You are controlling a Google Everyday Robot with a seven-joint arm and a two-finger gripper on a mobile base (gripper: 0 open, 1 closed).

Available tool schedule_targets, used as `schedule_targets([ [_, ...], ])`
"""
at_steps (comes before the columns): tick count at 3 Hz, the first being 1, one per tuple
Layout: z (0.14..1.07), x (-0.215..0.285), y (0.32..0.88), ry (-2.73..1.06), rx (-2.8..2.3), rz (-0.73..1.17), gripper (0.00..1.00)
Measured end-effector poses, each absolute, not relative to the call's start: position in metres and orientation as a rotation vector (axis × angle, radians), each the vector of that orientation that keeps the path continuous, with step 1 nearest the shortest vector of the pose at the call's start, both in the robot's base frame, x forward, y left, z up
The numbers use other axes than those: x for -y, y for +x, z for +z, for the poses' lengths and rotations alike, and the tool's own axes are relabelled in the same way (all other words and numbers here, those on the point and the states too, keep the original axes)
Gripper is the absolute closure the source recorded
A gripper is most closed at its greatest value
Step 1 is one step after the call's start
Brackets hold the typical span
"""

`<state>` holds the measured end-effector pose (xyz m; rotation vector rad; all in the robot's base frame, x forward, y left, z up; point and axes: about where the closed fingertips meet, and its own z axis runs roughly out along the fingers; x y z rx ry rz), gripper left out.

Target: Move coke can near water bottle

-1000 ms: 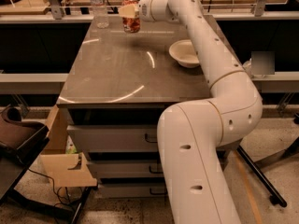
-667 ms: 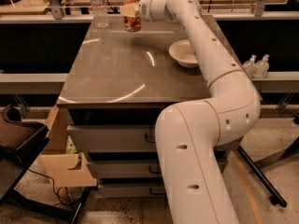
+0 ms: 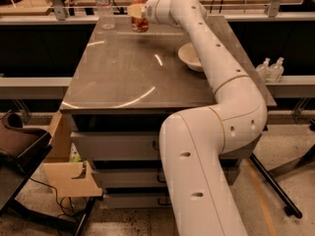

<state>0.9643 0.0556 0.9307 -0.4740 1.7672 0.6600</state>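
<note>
Coke can [image 3: 140, 23] stands upright at the upper centre of the frame, red-orange with a silver top, at the far end of the grey table [image 3: 123, 77]. Whether its base rests on the tabletop or hangs just above it cannot be told.

At the far left edge, low in the frame, a brown chair [image 3: 17, 141] stands on the floor. Just right of it, a cardboard box [image 3: 66, 173] leans against the table's lower left corner. Above, in the upper left, the water bottle [image 3: 104, 8] stands upright on the far left part of the tabletop, clear with a pale band, taller than the can. The can is near it, to its right, with a strip of bare table between them; they do not touch.

The gripper [image 3: 137, 11] comes in from the right at the can's upper half, and its pale fingers are pinched on the can's sides. Behind it the white arm [image 3: 216, 63] runs down and to the right across the table, bends at a thick elbow near the table's right front corner, and fills the lower centre of the frame.

A white bowl [image 3: 189, 58] rests on the right side of the tabletop, partly covered by the arm. Grey drawers [image 3: 118, 146] show under the tabletop. At the right edge, two small pump bottles [image 3: 270, 69] stand side by side on a ledge beyond the table.
</note>
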Motion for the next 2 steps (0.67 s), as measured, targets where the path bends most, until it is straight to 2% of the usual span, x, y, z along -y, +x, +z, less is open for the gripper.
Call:
schedule_targets([
  [2, 0.9294, -0.0620, 0.9850, -0.437, -1.712, 0.604, 1.00],
])
